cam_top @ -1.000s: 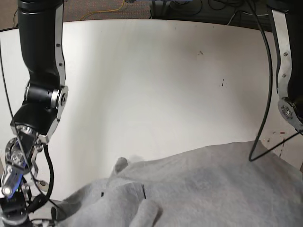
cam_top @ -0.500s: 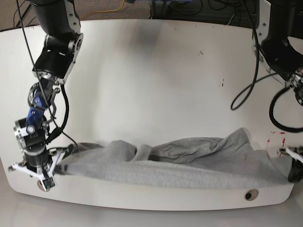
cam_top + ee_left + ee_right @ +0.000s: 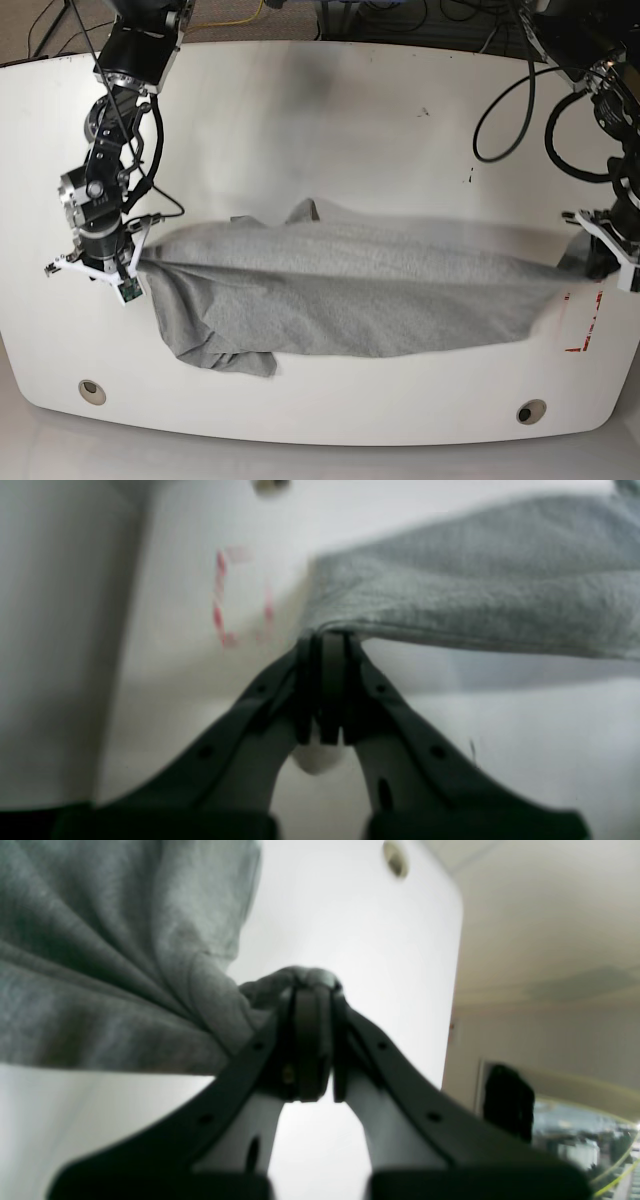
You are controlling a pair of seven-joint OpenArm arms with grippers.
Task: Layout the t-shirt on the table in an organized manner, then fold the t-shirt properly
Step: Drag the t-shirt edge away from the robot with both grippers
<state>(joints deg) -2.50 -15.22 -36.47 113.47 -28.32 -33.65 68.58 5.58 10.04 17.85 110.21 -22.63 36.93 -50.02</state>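
Grey t-shirt [image 3: 350,300] is strung out w/ its long axis running left-right across the lower middle of the base view, over the white desk [image 3: 330,140], a bunched flap sagging at lower left of the cloth. Right end effector [image 3: 128,262] sits at the frame's left end of the cloth, jaws pressed together, pinching a wad of fabric; right wrist view shows the grey fold clamped at its tips [image 3: 310,990], shirt spreading to upper left of that frame. Left end effector [image 3: 600,250] is at the frame's right end, jaws also shut, pinching a corner/hem; left wrist view has the cloth [image 3: 475,590] going off to the upper right, red-lined mark [image 3: 220,600] just to the left of the tips. So shirt lies btwn the two, each arm nearest its own end; lettering not visible. Judgement: next move prob. depends on keeping that axis taut and level while lowering flat.
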